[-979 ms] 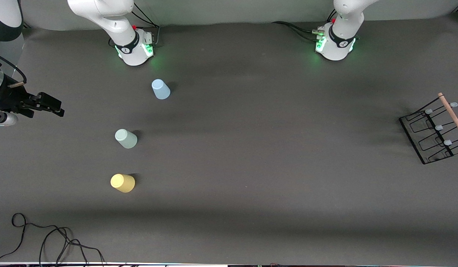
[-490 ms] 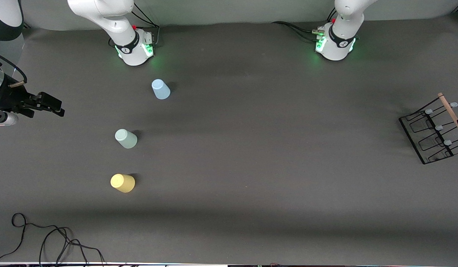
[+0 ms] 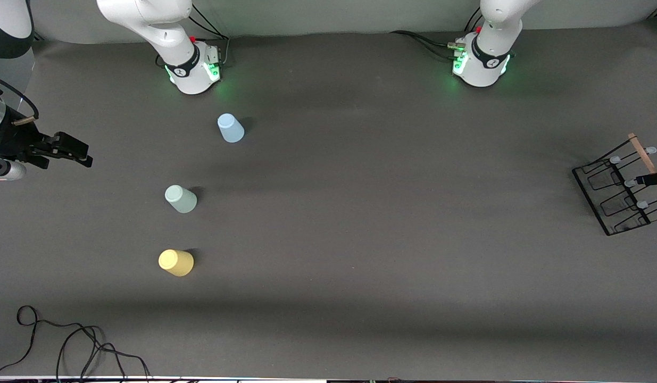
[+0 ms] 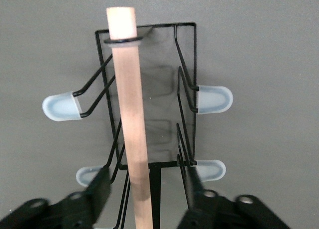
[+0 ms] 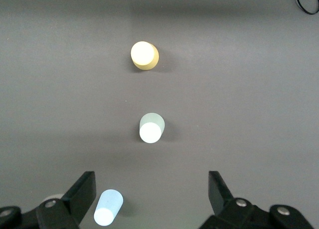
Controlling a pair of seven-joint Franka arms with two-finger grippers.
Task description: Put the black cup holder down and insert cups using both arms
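The black cup holder (image 3: 613, 194) stands at the left arm's end of the table, its wooden handle (image 3: 646, 159) on top. In the left wrist view my left gripper (image 4: 147, 191) is open over the holder (image 4: 187, 79), one finger on each side of the handle (image 4: 129, 114), apart from it. Only its tip (image 3: 654, 180) shows in the front view. The blue cup (image 3: 230, 128), green cup (image 3: 180, 199) and yellow cup (image 3: 175, 263) stand upside down toward the right arm's end. My right gripper (image 3: 67, 149) waits open and empty (image 5: 152, 194) above that end.
The right wrist view shows the yellow cup (image 5: 144, 55), the green cup (image 5: 151, 127) and the blue cup (image 5: 108, 207) in a row. A loose black cable (image 3: 67, 340) lies at the table's near corner by the right arm's end. The arm bases (image 3: 192, 66) (image 3: 482, 61) stand along the table's edge farthest from the camera.
My left gripper has come into the front view from the edge and now hangs over the holder's handle. The cups, the holder and the right arm have not moved.
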